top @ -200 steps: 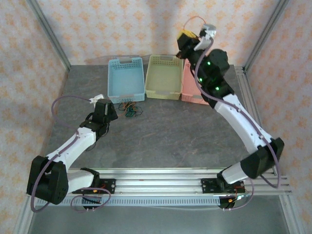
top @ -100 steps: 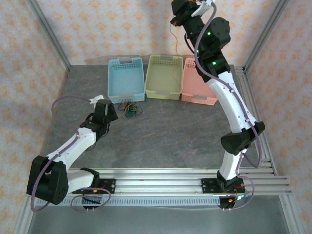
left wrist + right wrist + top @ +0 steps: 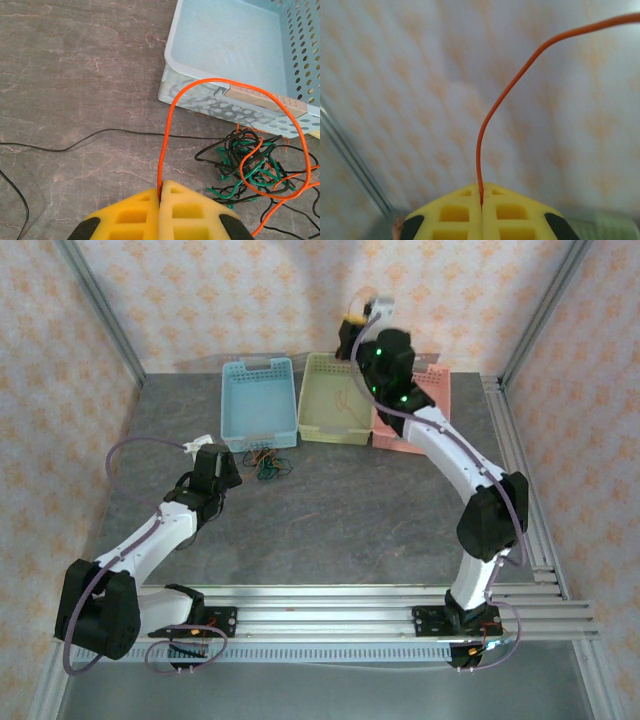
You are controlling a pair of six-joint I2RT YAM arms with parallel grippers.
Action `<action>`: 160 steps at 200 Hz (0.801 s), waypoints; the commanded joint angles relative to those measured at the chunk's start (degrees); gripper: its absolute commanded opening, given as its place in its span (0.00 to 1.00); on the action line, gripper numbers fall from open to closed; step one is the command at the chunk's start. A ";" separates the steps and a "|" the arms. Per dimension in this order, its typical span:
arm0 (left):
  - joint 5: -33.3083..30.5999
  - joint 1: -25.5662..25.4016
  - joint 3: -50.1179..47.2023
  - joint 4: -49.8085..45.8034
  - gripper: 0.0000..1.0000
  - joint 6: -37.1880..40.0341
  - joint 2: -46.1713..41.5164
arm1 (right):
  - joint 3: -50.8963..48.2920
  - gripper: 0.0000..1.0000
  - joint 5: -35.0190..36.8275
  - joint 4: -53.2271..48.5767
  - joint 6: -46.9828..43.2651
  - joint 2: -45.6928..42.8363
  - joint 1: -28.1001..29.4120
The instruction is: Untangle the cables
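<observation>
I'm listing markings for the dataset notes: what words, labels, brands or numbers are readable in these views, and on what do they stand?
No text can be read in any view.
The tan strip on the blue basket looks blank.
The green lights on the right arm are plain dots, not signs.

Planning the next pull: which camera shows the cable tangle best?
Left wrist: the tangle lies close up beside the blue basket, black, green and orange strands distinguishable. Top external shows it tiny. Right wrist shows one orange cable pinched between its fingers.
</observation>
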 commanded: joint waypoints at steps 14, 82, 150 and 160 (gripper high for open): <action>-1.80 -0.10 -0.44 0.58 0.00 -1.07 -0.41 | -17.49 0.00 6.15 7.69 3.42 -5.87 -2.54; -1.37 -0.04 -0.13 0.36 0.00 -1.20 0.09 | -31.94 0.00 5.45 9.51 8.04 -3.78 -5.32; -1.13 -0.09 -0.13 0.57 0.00 -1.25 0.24 | -16.55 0.00 -1.14 9.17 7.10 3.34 -5.68; -1.06 -0.14 -0.13 0.53 0.00 -1.37 0.32 | -12.12 0.00 -2.26 8.67 7.59 5.80 -5.66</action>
